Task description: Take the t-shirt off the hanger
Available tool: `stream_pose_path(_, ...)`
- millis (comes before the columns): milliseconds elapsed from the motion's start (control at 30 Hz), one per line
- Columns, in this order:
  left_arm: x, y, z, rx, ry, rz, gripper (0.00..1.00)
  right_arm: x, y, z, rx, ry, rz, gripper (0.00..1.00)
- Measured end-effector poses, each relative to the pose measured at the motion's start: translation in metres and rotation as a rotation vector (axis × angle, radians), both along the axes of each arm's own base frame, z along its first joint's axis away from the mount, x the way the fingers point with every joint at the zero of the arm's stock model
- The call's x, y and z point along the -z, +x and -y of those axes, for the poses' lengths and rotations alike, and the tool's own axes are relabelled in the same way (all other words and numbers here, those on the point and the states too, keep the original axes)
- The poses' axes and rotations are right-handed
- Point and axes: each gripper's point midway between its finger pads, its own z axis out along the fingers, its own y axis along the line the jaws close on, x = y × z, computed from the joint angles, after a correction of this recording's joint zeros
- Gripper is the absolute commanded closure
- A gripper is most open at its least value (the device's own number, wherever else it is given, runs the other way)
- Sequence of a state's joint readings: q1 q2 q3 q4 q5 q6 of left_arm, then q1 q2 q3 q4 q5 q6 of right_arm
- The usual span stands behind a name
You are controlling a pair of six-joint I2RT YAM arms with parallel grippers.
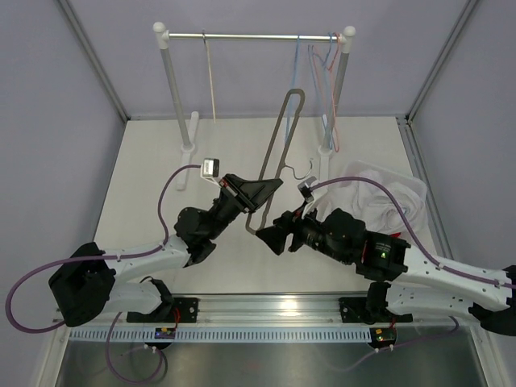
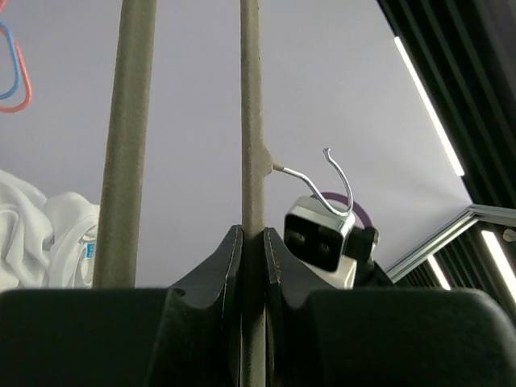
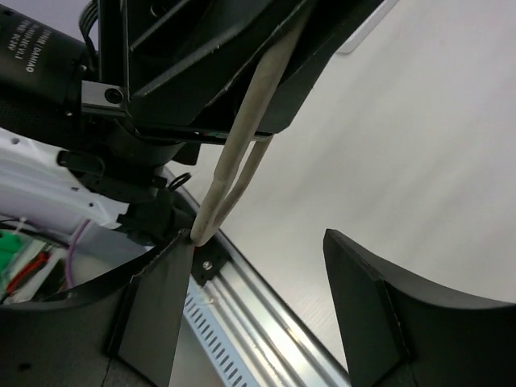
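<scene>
Hanger [image 2: 252, 121] bare, one bar clamped in left gripper [image 2: 253, 260]. White t-shirt [image 1: 385, 197] heaped in bin at right, clear of hanger. Right gripper [image 1: 271, 237] spread, empty, beside hanger's lower end. Removal looks done.

Lilac walls [image 1: 242, 81], white table [image 1: 153, 161], metal garment rail [image 1: 254, 35] at back, aluminium corner posts [image 1: 92, 58]

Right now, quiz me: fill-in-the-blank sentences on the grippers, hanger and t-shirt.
The left gripper is ____ on the grey hanger.
The right gripper beside it is ____.
The white t-shirt lies in a bin beside the ____ arm.
Missing words: shut; open; right.
</scene>
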State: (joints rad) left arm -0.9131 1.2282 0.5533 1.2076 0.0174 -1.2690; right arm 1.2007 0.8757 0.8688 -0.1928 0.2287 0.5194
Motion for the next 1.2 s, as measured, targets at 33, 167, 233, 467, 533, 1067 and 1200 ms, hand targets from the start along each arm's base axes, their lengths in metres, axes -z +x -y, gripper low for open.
stream_pose_path(33, -0.001, 0.000, -0.002, -0.005, -0.008, 0.000, 1.00, 0.000, 0.001, -0.003, 0.018, -0.012, 0.025, 0.28)
stream_pose_path(167, 0.005, 0.002, -0.006, -0.013, -0.022, -0.022, 1.00, -0.004, 0.004, -0.015, 0.081, -0.043, 0.116, 0.41)
stream_pose_path(233, 0.010, 0.002, -0.007, -0.017, -0.020, -0.035, 1.00, -0.004, 0.008, -0.019, 0.128, -0.057, 0.153, 0.50)
stream_pose_path(467, 0.021, 0.006, -0.020, -0.051, -0.045, -0.084, 1.00, -0.003, 0.018, -0.023, 0.290, -0.100, 0.254, 0.93)
stream_pose_path(533, 0.014, 0.006, -0.029, -0.070, -0.076, -0.073, 1.00, -0.004, 0.022, -0.021, 0.339, -0.089, 0.259, 1.00)
stream_pose_path(1067, -0.024, -0.041, -0.076, -0.115, -0.027, 0.095, 0.01, -0.026, 0.017, 0.013, 0.397, -0.237, 0.177, 1.00)
stream_pose_path(1200, -0.041, -0.056, -0.093, -0.156, 0.035, 0.167, 0.01, -0.032, 0.016, 0.021, 0.402, -0.315, 0.146, 1.00)
